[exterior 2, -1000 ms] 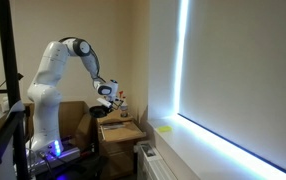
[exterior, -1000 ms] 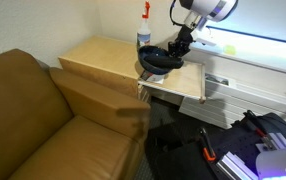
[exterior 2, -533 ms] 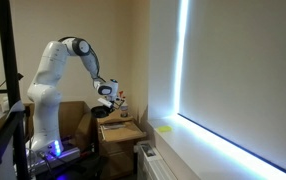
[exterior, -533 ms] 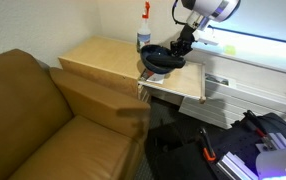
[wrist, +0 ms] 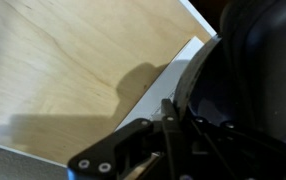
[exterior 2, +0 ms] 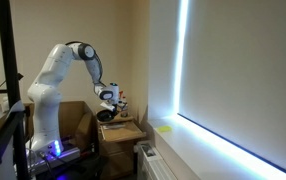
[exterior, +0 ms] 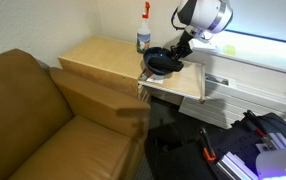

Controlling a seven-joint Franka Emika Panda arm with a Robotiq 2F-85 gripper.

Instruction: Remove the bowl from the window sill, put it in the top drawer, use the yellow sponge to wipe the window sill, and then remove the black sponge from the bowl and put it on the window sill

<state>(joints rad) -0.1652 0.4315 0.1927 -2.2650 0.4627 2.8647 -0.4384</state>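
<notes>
Step in hand: carrying the bowl from the window sill to the top drawer; judged to be in the first stage of the task.
End effector: gripper clamped on the bowl's rim on the sill-facing side; in the wrist view, fingers close together at the dark rim.
Bowl position: clear of the sill, over the inner end of the pulled-out drawer, next to the cabinet top.
Top drawer: open, pulled out from the cabinet towards the window side.
Black sponge: not discernible inside the bowl.
Yellow sponge: lying on the sill, well apart from the gripper.
Obstruction: spray bottle at the back edge, just beside the bowl.
Next move calls for: a level carry over the drawer opening, lowering inside, then release; clearance from the bottle required.
</notes>
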